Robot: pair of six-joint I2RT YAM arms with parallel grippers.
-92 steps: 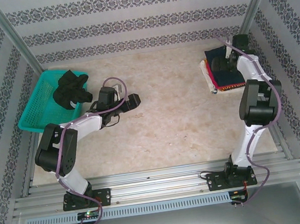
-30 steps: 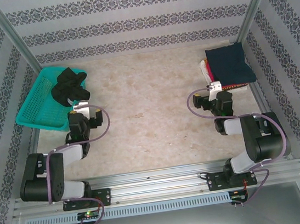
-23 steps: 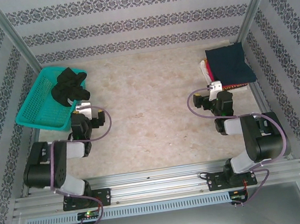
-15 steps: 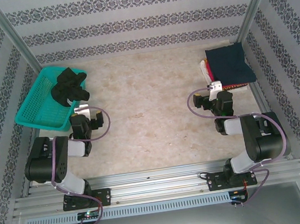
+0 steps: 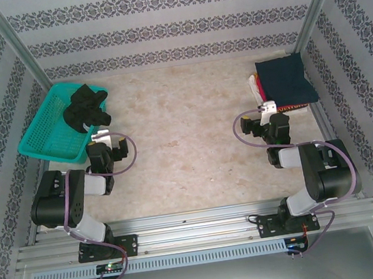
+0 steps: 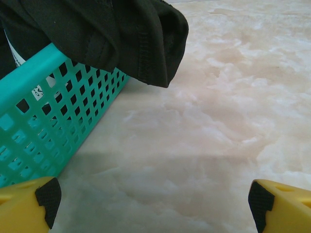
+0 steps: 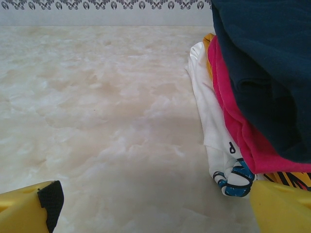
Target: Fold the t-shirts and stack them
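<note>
A crumpled black t-shirt lies in the teal mesh basket at the back left, and a fold of the black t-shirt hangs over the basket's wall. At the back right sits a stack with a folded dark navy t-shirt on top. In the right wrist view the navy t-shirt rests on a pinkish-red one, with a white printed one below. My left gripper is open just in front of the basket. My right gripper is open beside the stack's near left corner. Both hold nothing.
Patterned walls enclose the pale marbled table on three sides, with metal posts at the back corners. An aluminium rail carrying both arm bases runs along the near edge. Both arms are folded back low near their bases.
Both arms have drawn back from their outstretched poses, and the right gripper has left the stack. In the last second the left arm's elbow shifted a little; the shirts have not moved.
</note>
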